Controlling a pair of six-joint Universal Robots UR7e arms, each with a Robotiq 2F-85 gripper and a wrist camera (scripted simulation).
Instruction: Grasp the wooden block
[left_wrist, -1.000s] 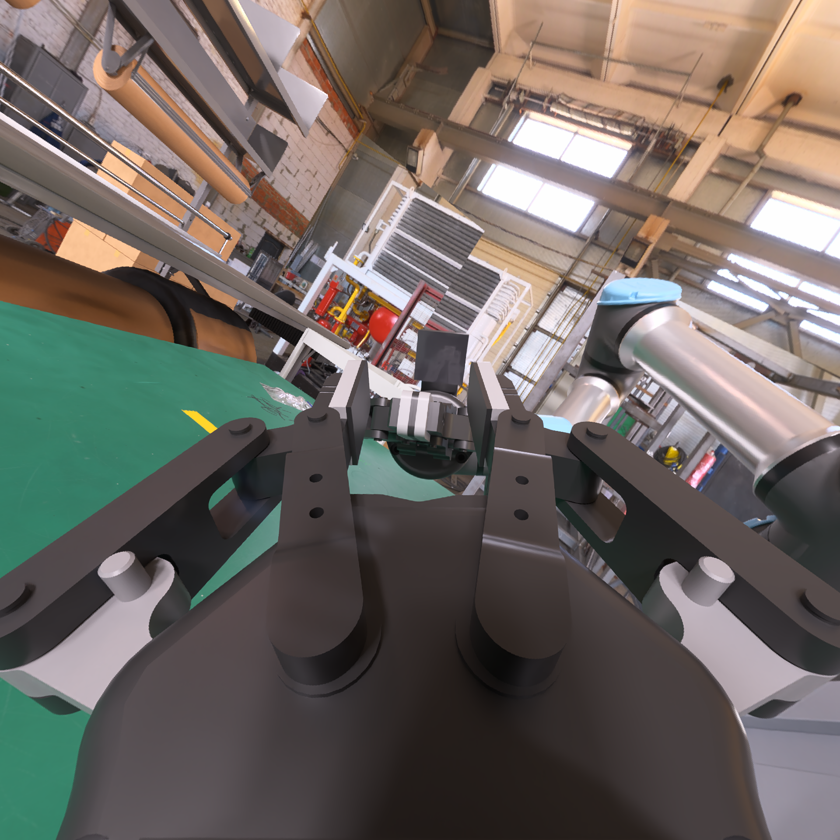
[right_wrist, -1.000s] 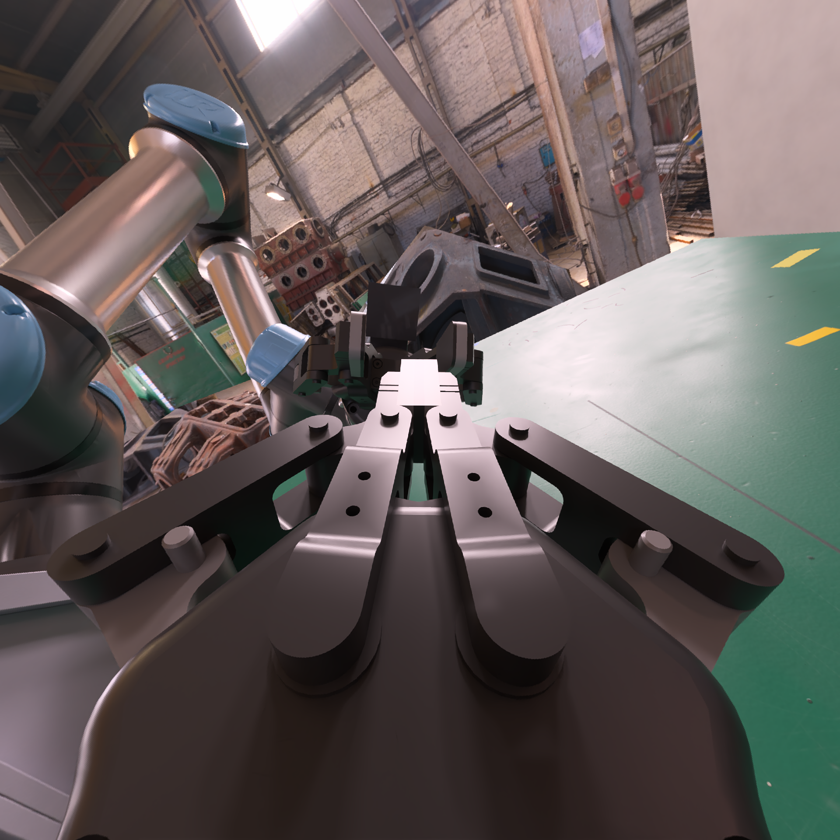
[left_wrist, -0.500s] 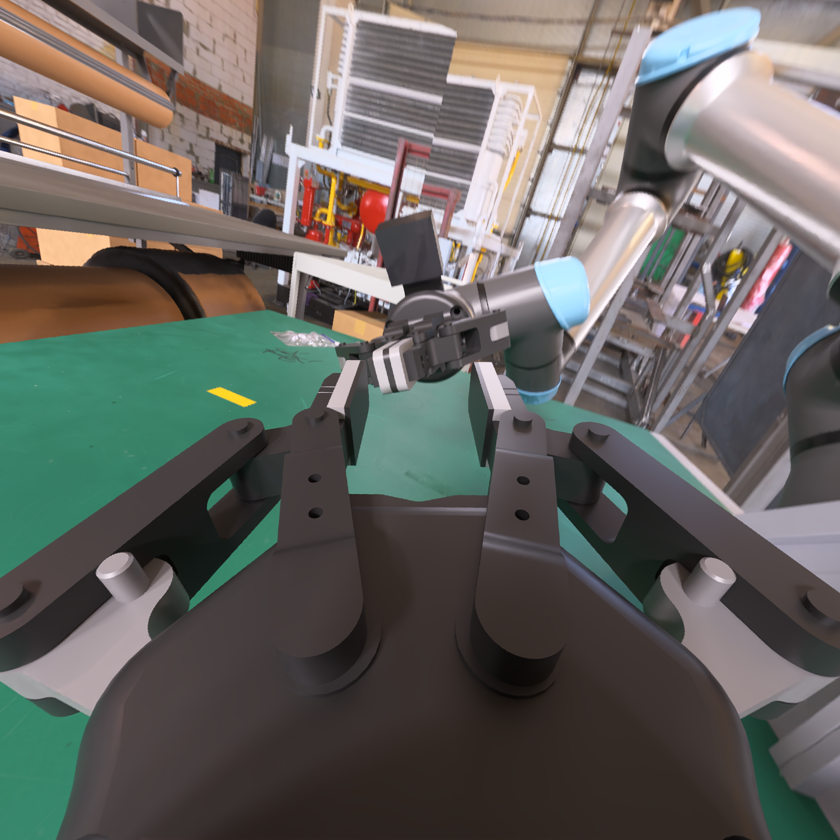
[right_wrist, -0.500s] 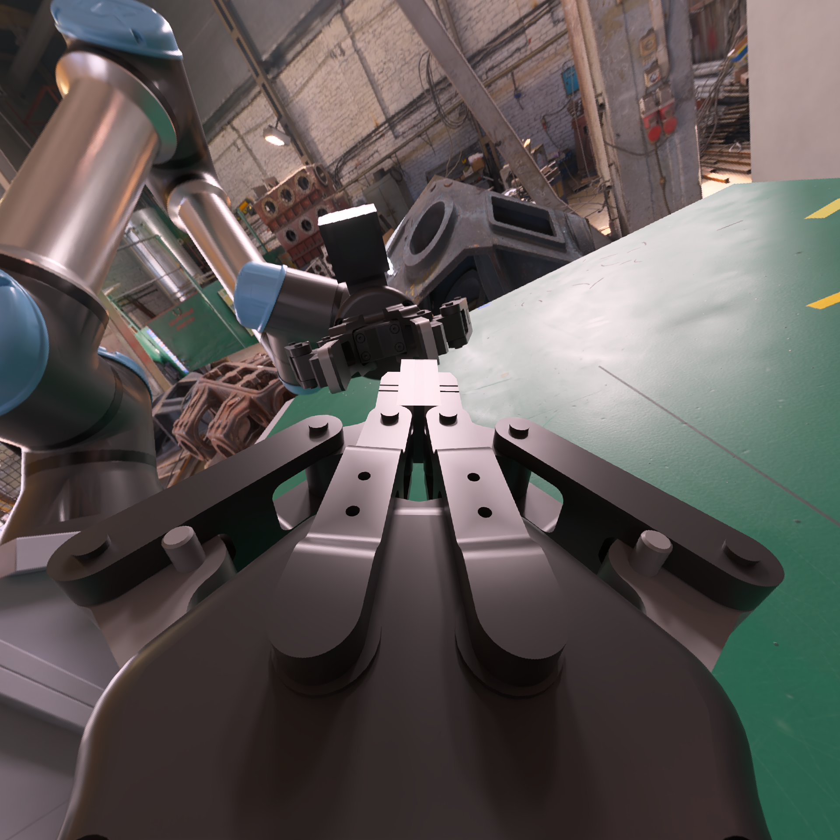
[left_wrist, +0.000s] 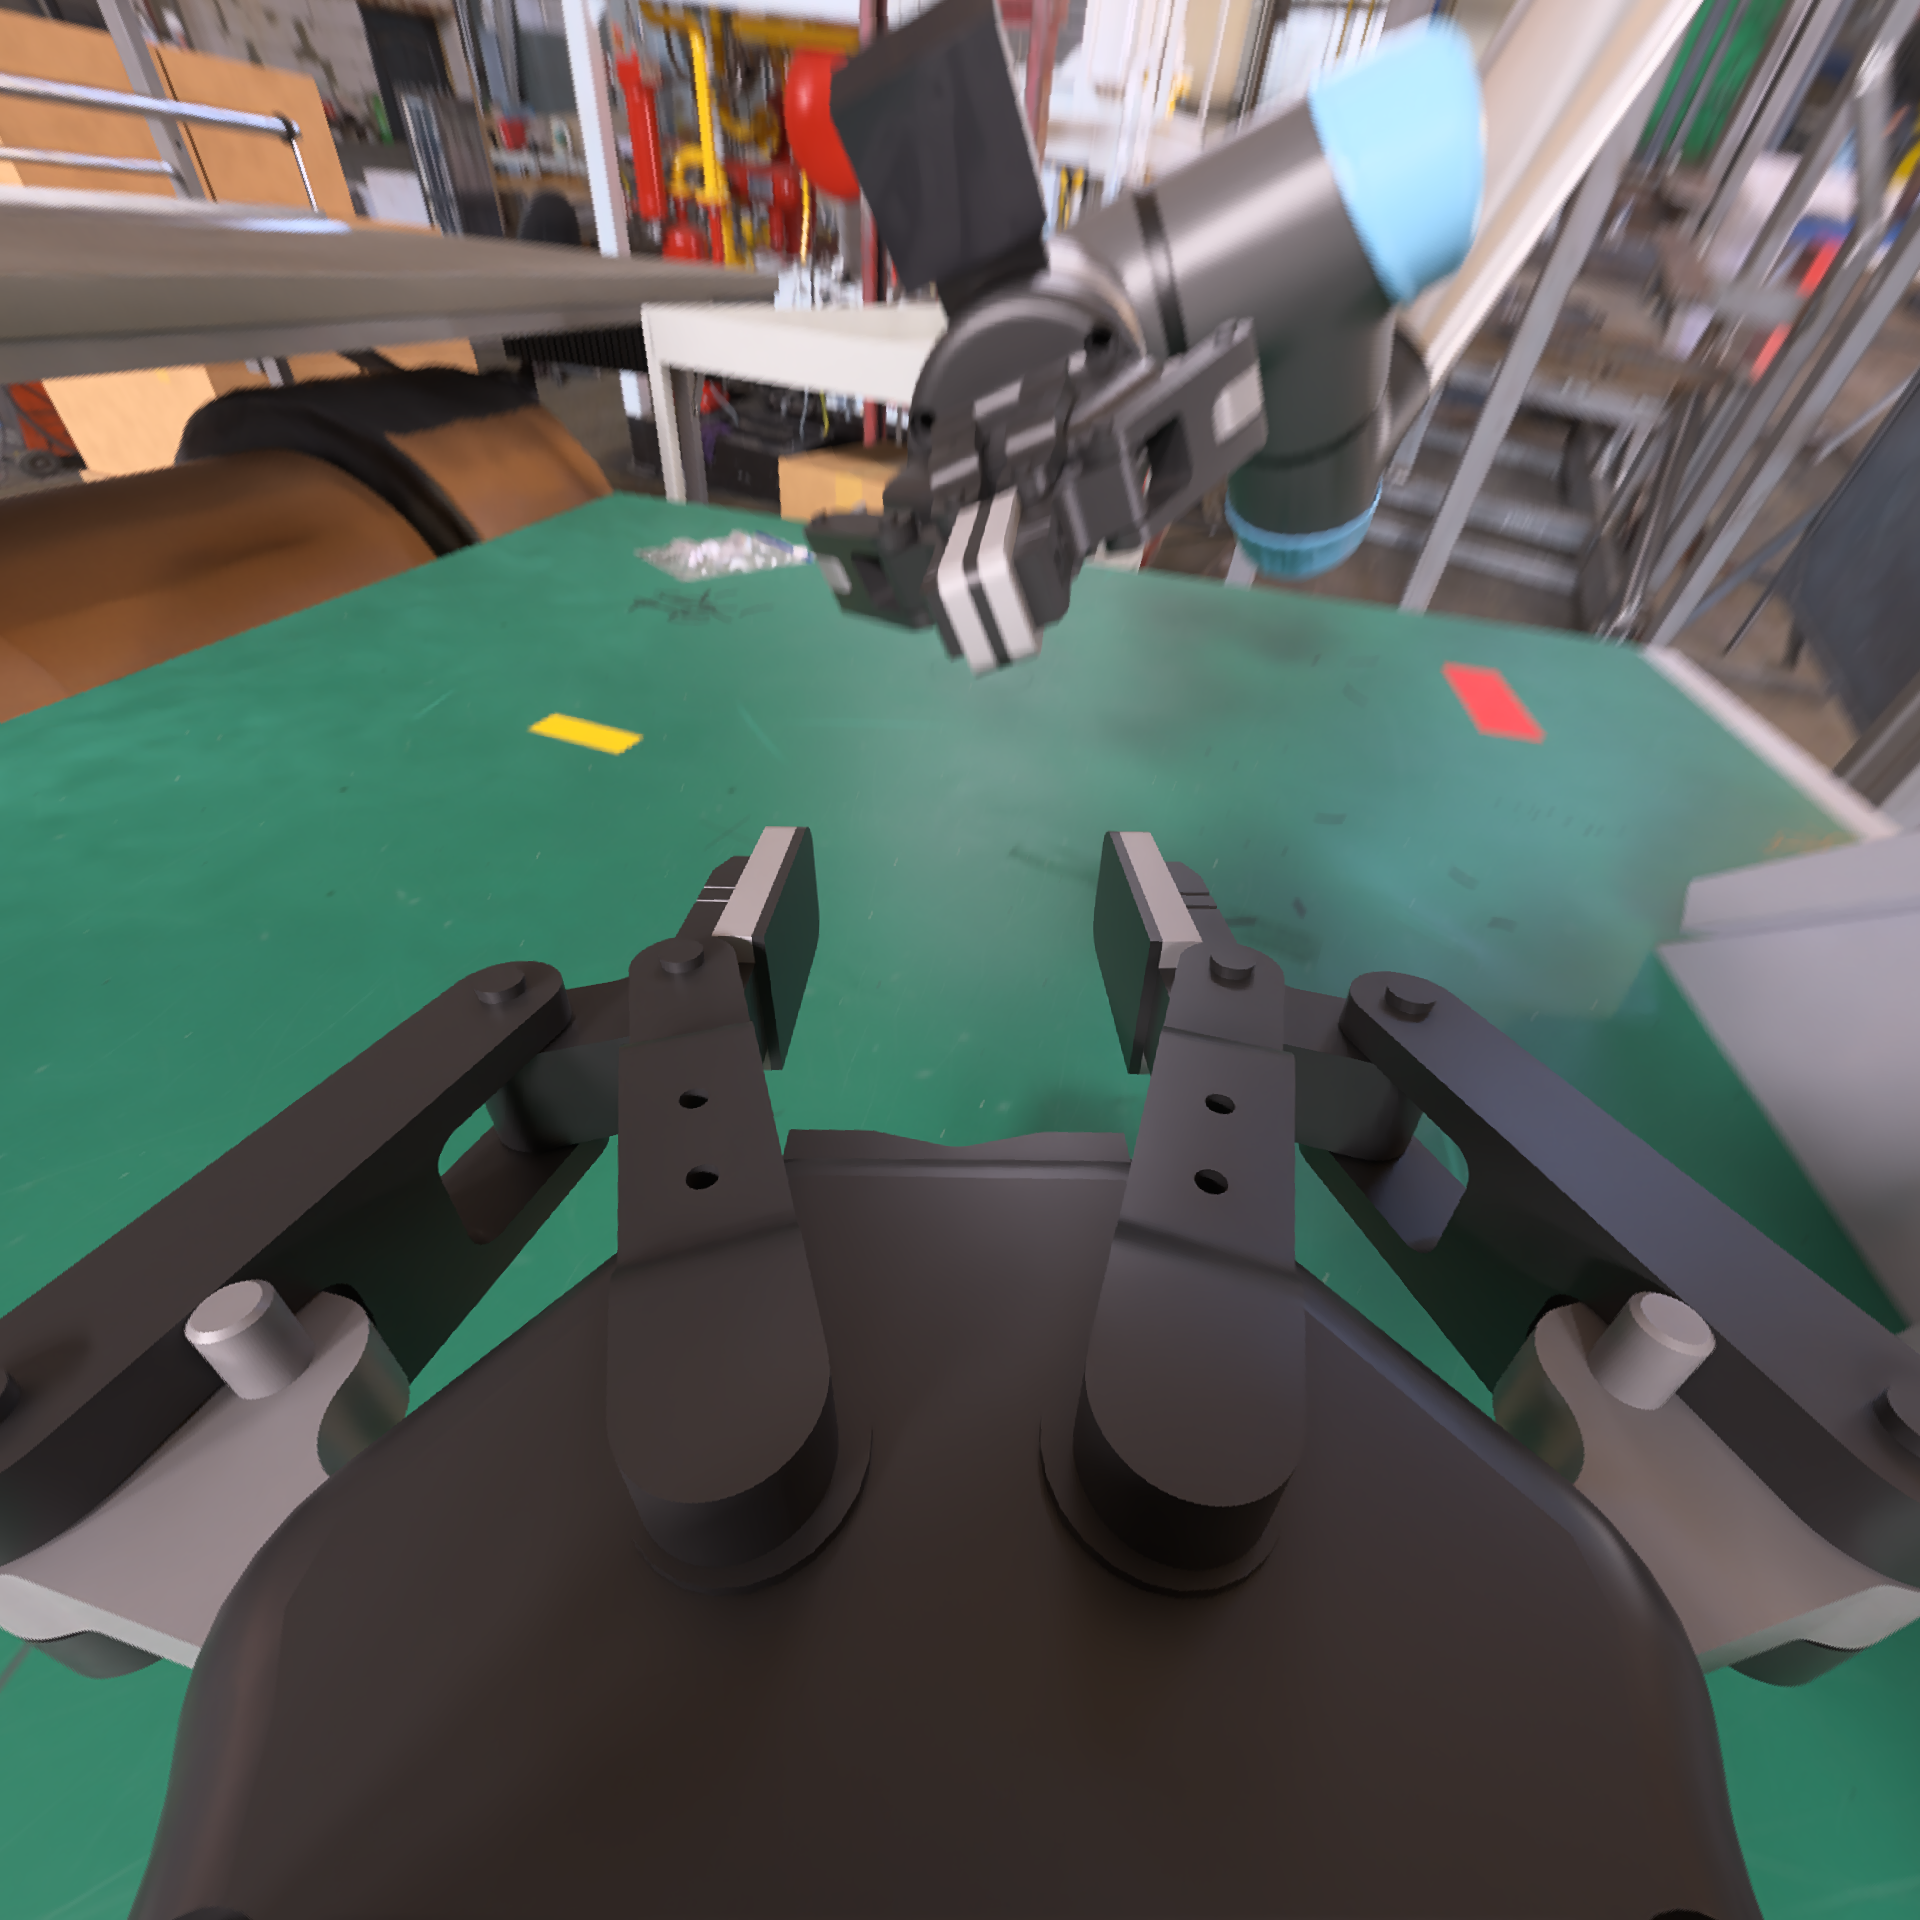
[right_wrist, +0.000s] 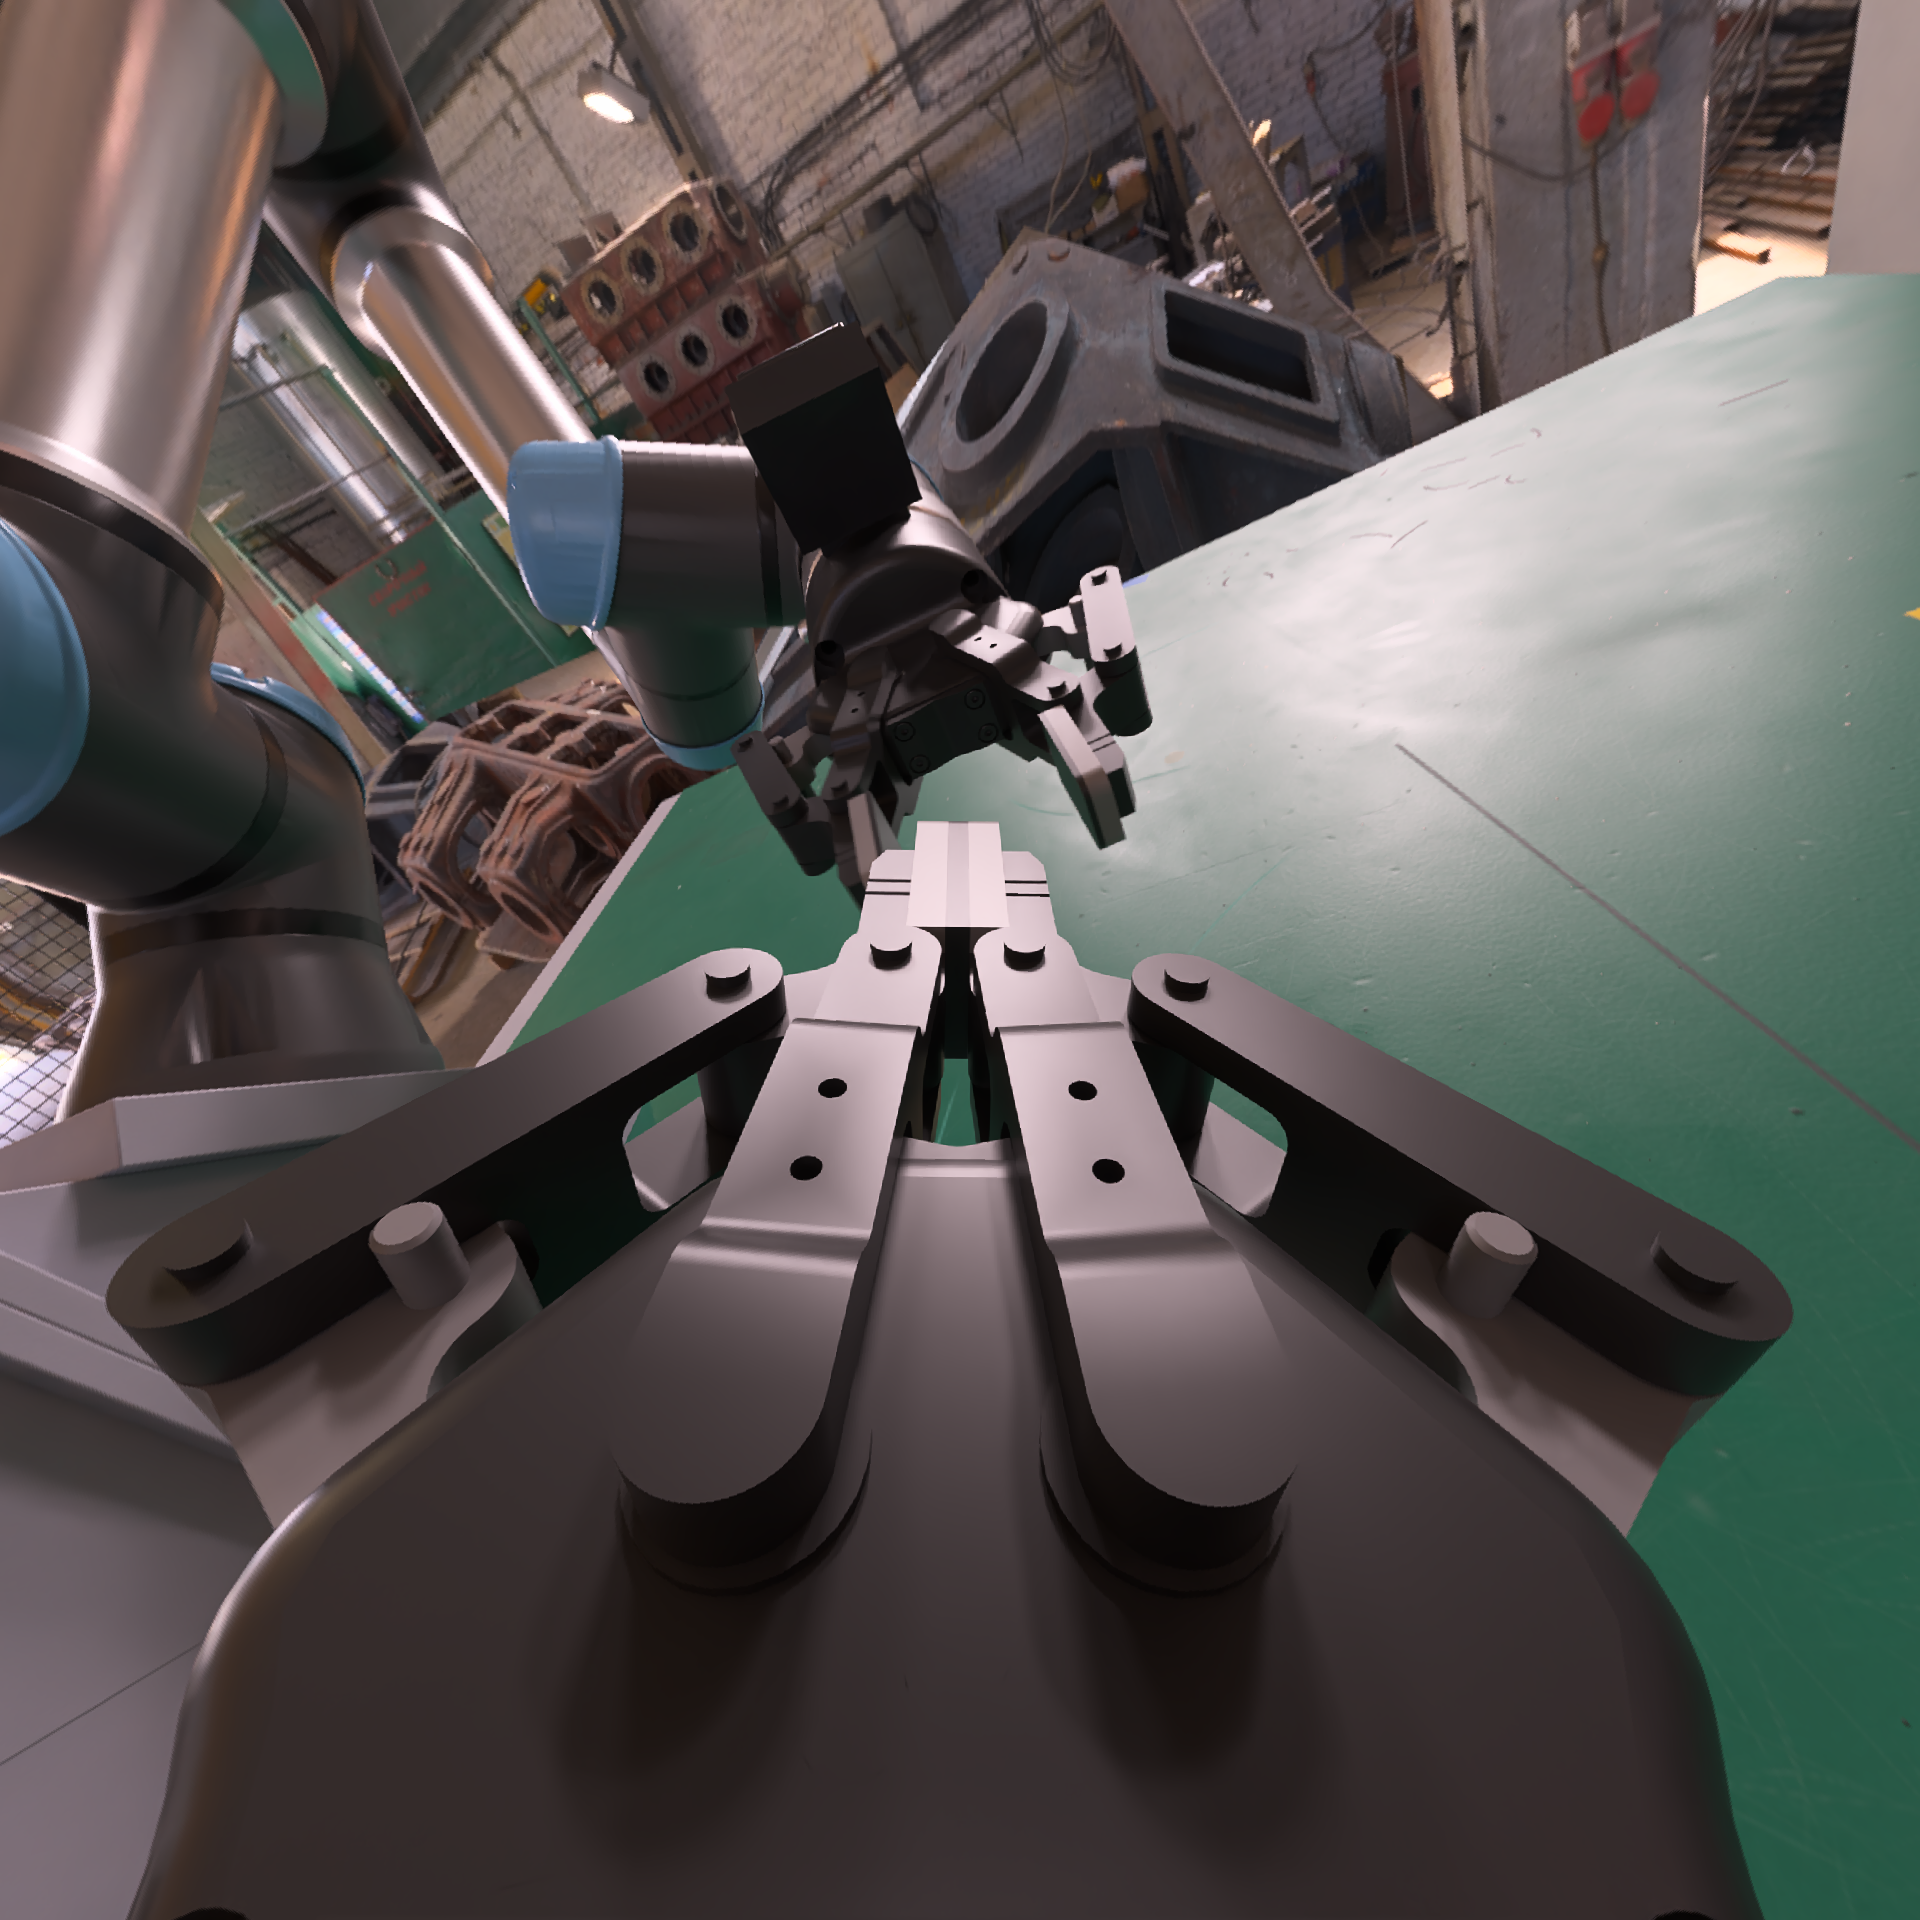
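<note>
Green table carries a yellow strip, a red patch and pale scraps

We see the table under & ahead of our left gripper; right gripper ahead, slightly right, above table. Two floor marks ahead, one left, one right. Small debris pile far ahead-left.
</note>
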